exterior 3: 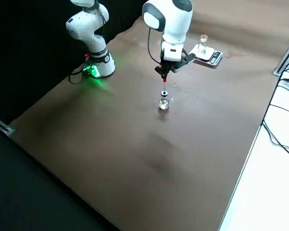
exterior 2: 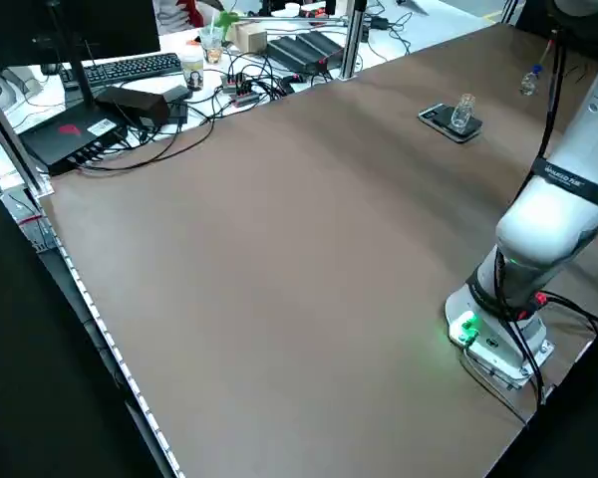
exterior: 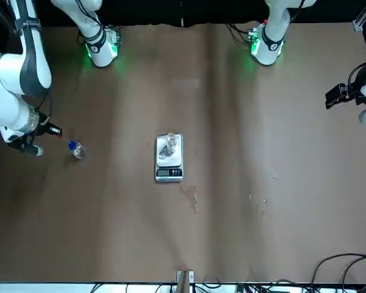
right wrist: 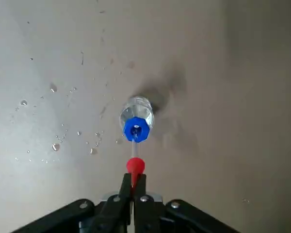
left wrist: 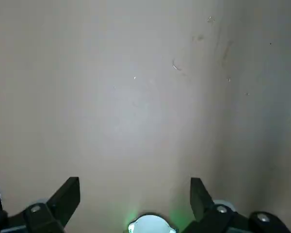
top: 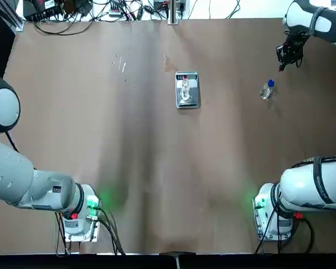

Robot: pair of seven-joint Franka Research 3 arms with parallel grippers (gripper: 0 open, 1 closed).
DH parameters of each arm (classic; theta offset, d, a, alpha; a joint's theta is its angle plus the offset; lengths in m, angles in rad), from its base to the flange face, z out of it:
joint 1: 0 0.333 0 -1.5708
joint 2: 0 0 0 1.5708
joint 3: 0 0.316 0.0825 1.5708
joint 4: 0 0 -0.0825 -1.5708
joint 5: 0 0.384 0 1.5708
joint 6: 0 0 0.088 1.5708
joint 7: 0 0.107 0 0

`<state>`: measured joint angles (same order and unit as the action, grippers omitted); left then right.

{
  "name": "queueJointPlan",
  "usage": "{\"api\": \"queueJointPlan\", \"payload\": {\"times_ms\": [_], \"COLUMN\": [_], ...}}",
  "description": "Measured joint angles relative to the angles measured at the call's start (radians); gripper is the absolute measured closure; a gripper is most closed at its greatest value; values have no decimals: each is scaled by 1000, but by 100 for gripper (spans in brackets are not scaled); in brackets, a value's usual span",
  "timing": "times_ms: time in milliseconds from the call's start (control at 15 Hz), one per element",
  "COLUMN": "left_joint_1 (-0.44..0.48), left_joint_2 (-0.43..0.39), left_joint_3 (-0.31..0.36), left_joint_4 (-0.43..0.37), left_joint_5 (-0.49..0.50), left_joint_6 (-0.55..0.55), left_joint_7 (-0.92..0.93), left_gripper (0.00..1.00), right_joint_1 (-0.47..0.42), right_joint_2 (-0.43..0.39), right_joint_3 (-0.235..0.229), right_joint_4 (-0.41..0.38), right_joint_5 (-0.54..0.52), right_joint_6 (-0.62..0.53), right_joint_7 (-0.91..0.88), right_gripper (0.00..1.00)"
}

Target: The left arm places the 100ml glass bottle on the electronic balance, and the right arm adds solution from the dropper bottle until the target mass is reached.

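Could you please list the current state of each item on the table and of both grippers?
100ml glass bottle: upright on the balance pan, capless.
electronic balance: flat on the table, carrying the glass bottle.
dropper bottle: standing on the table, blue cap on, apart from the balance.
dropper: red bulb pinched by the right gripper, above the bottle.
right gripper: shut on the dropper.
left gripper: open, empty, above bare table.

- On the counter (top: pixel 101 140), near its middle: electronic balance (top: pixel 187 96), with the 100ml glass bottle (top: pixel 185 87) upright on its pan.
- Well to the balance's right: dropper bottle (top: pixel 267 89).
- Just above that bottle: right gripper (right wrist: pixel 133 182).
- Far left: left gripper (left wrist: pixel 135 194).
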<state>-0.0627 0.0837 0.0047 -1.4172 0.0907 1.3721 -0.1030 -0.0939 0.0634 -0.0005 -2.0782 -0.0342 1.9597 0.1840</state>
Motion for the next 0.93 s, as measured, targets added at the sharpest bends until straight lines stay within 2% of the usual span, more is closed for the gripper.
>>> {"api": "queueJointPlan", "payload": {"times_ms": [933], "left_joint_1": [0], "left_joint_2": [0], "left_joint_3": [0], "left_joint_4": [0], "left_joint_5": [0], "left_joint_6": [0], "left_joint_7": [0], "left_gripper": [0], "right_joint_1": [-3], "right_joint_2": [0], "right_joint_3": [-1], "right_joint_4": [-19], "right_joint_5": [0], "right_joint_6": [27], "right_joint_7": [-60], "right_gripper": [96]}}
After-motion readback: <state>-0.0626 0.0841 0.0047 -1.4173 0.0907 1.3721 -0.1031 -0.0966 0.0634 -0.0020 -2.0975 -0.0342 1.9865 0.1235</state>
